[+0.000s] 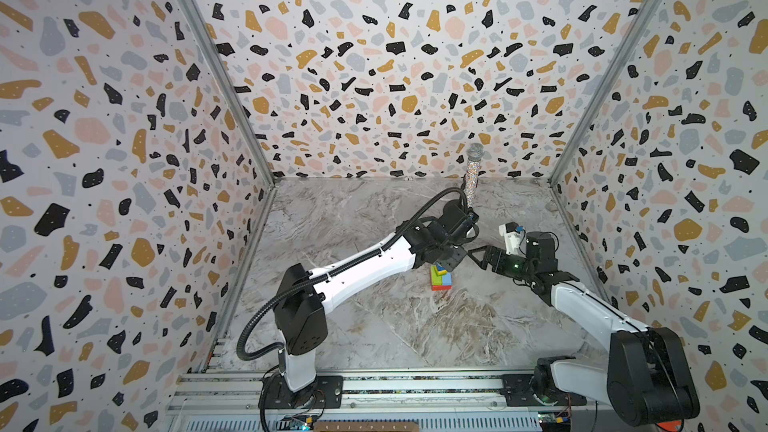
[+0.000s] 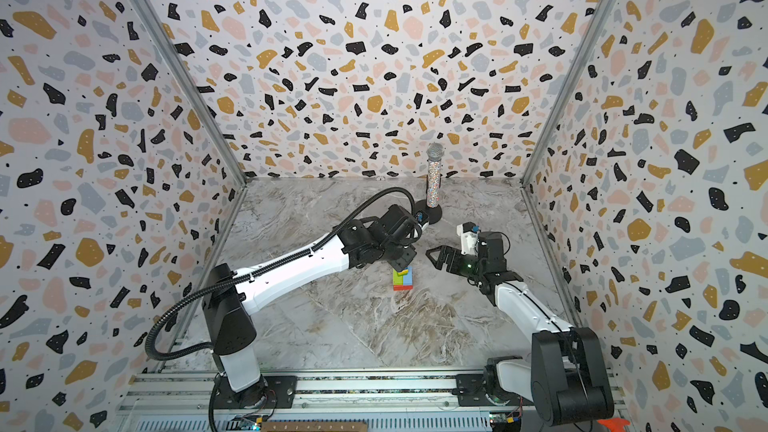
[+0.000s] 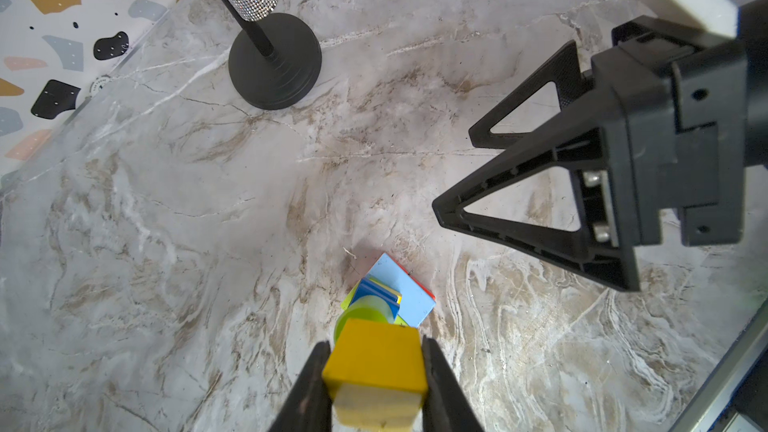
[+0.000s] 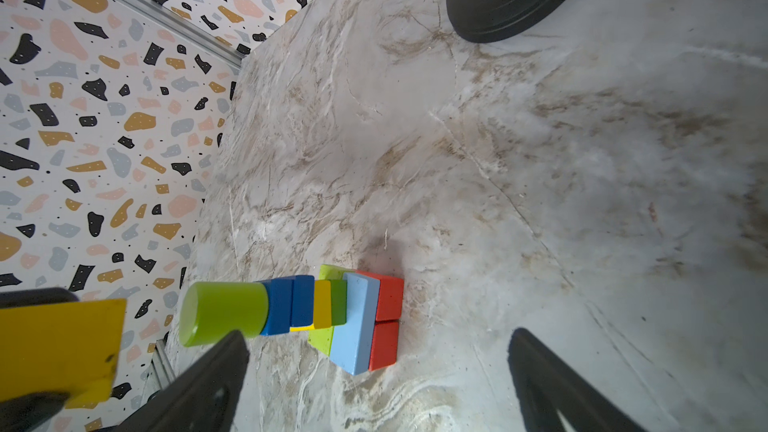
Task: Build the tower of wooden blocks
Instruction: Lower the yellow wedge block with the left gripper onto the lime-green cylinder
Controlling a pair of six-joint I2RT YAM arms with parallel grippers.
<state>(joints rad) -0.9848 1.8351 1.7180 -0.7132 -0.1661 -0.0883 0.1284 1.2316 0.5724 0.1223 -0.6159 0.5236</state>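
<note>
Tower point(image 1: 441, 278) on table point(image 1: 395, 326), microphone point(image 1: 473, 178) behind it, block point(image 3: 374, 361) in left gripper point(image 3: 376, 347) seemingly above tower, right gripper point(image 1: 475, 258) at its right.

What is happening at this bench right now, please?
The left gripper has its jaws shut on a yellow wooden block, held over the narrow multicoloured block tower, whose top piece is a lime green cylinder; the two are not yet touching. The right gripper hovers beside the tower, jaws open and empty.

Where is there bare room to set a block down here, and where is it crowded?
Bare: table between tower and front rail; also back-left, beside the microphone. Crowded: at the tower, between left gripper and right gripper.
</note>
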